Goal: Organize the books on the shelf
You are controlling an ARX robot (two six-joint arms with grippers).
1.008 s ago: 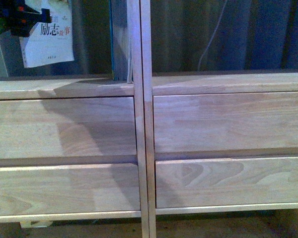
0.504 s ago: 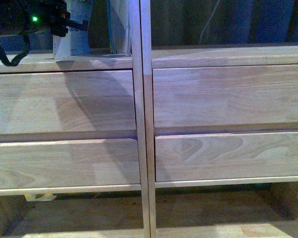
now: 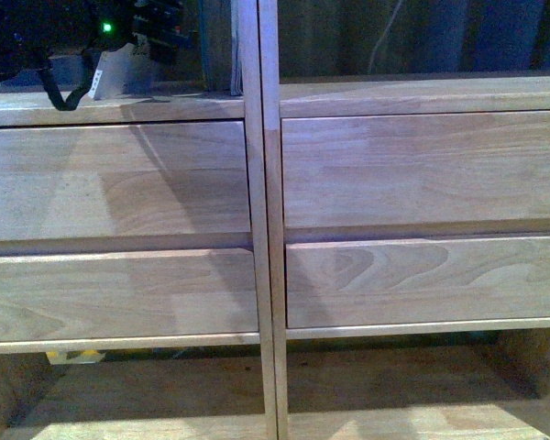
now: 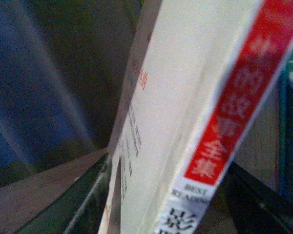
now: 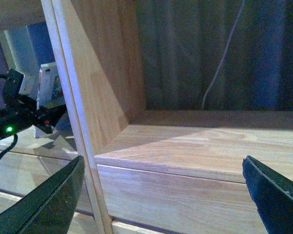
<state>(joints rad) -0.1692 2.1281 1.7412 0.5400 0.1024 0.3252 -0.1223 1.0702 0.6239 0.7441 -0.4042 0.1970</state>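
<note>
Two books stand in the left column of the shelf (image 3: 422,174), in the open compartment above the drawer fronts (image 3: 119,179). The teal-edged book (image 3: 218,46) is upright, right beside the central upright (image 3: 261,229). The white paperback (image 4: 185,97) is further left, apart from the teal-edged book. Its lower edge is down at the wooden surface (image 3: 183,105) of that compartment, but I cannot tell whether it rests its weight there.

The left gripper (image 4: 168,163) is open around the paperback. In the left wrist view, its dark fingers (image 4: 73,204) lie beside the cover on one side and behind the red-marked spine on the other. The book leans at a slant through that picture, with black lettering low on the spine. In the front view the left arm (image 3: 37,37) reaches in from the upper left corner, a green light glowing on it, and casts a broad shadow down the left drawer fronts.

The right gripper (image 5: 162,161) is spread wide with nothing between its fingers. It sits in front of the right column, level with the front edge of that compartment's board (image 5: 195,146). A thin white cable (image 5: 224,53) hangs down the dark backdrop behind this compartment. From the right wrist view, the paperback and the left arm show past the central upright.
</note>
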